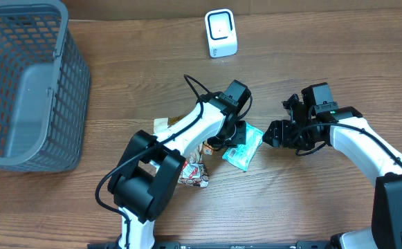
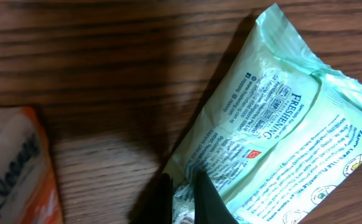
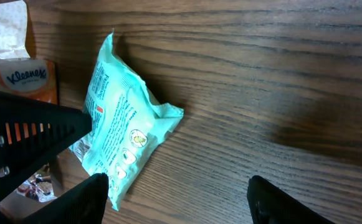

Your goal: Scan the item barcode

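The item is a mint-green wipes packet (image 1: 245, 149) lying flat on the wooden table, printed side up. My left gripper (image 1: 230, 133) is shut on the packet's crimped end; in the left wrist view the packet (image 2: 280, 124) runs up and to the right from the gripper (image 2: 181, 182). My right gripper (image 1: 274, 133) stands open just right of the packet, with only bare table between its fingers. In the right wrist view the packet (image 3: 121, 124) lies to the left of that gripper (image 3: 177, 190). I cannot make out a barcode. A white scanner (image 1: 221, 32) stands at the far edge.
A grey mesh basket (image 1: 28, 90) fills the far left. An orange Kleenex pack (image 3: 19, 74) and a colourful snack packet (image 1: 195, 171) lie left of the wipes, under the left arm.
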`<state>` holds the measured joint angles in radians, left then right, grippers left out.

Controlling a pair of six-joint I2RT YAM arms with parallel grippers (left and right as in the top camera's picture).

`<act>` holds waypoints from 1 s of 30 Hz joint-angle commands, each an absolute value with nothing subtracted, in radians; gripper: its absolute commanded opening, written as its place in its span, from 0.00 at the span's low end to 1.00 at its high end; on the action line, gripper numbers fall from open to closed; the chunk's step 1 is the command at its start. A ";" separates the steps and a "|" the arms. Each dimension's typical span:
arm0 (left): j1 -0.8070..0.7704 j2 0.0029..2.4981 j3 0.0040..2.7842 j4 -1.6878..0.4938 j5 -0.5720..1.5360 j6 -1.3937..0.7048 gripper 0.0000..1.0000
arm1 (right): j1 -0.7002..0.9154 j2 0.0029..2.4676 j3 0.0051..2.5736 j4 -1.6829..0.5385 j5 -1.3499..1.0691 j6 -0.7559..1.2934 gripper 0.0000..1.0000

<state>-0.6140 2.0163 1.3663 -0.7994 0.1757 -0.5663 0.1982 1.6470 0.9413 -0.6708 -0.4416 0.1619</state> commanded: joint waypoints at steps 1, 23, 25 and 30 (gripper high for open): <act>-0.622 2.087 1.353 -0.790 0.177 -0.546 0.05 | 0.202 1.652 0.921 -0.654 -0.451 0.188 0.73; -0.650 2.088 1.353 -0.735 0.252 -0.546 0.04 | 0.200 1.652 0.765 -0.394 -0.571 0.319 0.66; -0.661 2.088 1.353 -0.726 0.252 -0.546 0.04 | 0.200 1.652 0.765 -0.381 -0.571 0.326 0.66; -0.670 2.088 1.353 -0.723 0.252 -0.546 0.04 | 0.200 1.652 0.765 -0.347 -0.570 0.334 0.66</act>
